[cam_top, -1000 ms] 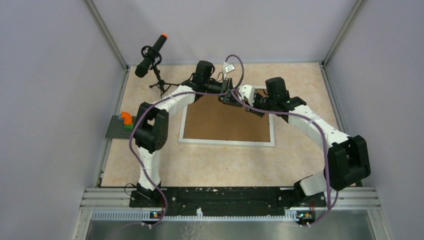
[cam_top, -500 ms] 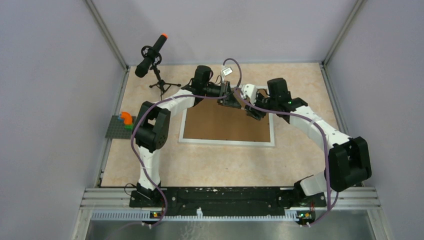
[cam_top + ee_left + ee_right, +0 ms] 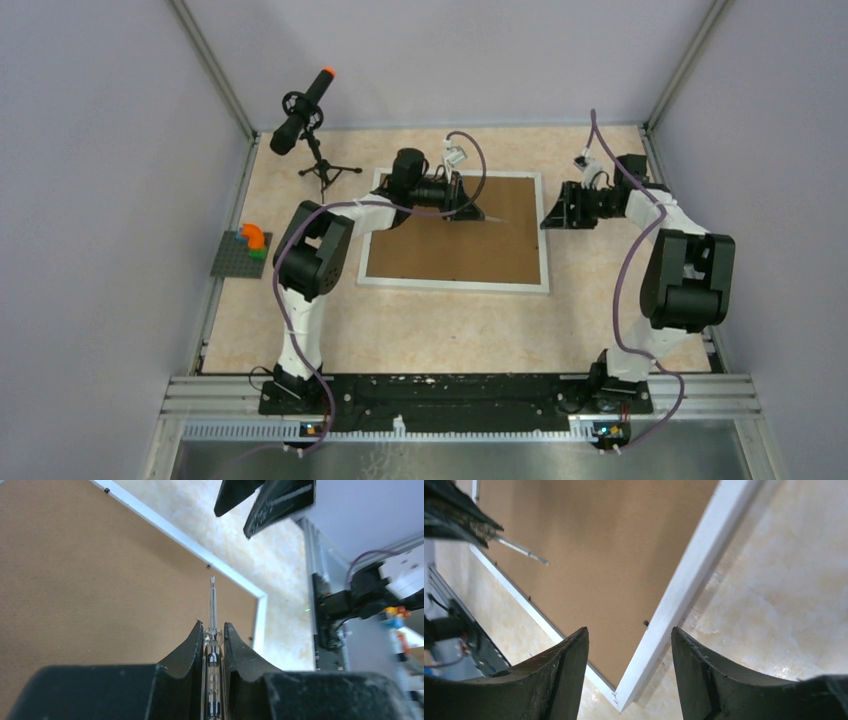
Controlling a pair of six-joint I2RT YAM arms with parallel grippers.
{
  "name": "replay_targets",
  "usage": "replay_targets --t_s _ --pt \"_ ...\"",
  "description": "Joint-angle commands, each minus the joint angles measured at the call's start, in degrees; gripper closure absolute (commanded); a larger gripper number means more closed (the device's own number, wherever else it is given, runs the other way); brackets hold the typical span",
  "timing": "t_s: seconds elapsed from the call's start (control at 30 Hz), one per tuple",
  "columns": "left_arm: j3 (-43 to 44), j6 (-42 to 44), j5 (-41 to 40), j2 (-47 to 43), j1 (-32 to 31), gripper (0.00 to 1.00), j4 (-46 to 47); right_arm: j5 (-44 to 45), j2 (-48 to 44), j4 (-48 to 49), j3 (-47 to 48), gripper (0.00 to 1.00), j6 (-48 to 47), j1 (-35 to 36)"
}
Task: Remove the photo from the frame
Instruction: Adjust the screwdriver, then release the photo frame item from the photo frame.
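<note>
At the centre of the top view, the frame [image 3: 455, 285] lies face down on the table [image 3: 420, 330], backing board [image 3: 450, 245] not yet removed, photo unseen. The left end effector [image 3: 214, 627] clamps a slim screwdriver [image 3: 213, 600]; the right end effector [image 3: 628, 635] gapes wide, empty.

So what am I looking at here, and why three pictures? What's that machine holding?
Two robot arms are bolted to a table. The wide picture is from an overhead camera; the other two are from cameras on each wrist, looking past its two-fingered tool. A white picture frame lies face down, brown backing board up, so the photo is hidden. The left tool grips a thin screwdriver, tip over the board. The right tool is open and empty, beside the frame. A black device on a tripod and toy blocks stand at the left.
</note>
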Motion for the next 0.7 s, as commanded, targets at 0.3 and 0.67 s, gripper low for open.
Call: replay_targets --t_s 0.3,0.67 --pt "-3.75 31.95 0.36 0.36 -5.7 1.0 2.61 2.81 13.69 2.4 8.19 0.49 14.18 -1.61" --pt "-5.36 32.47 -2.68 2.7 -9.01 1.0 6.96 7.33 13.36 1.64 3.94 0.53 13.03 0.75"
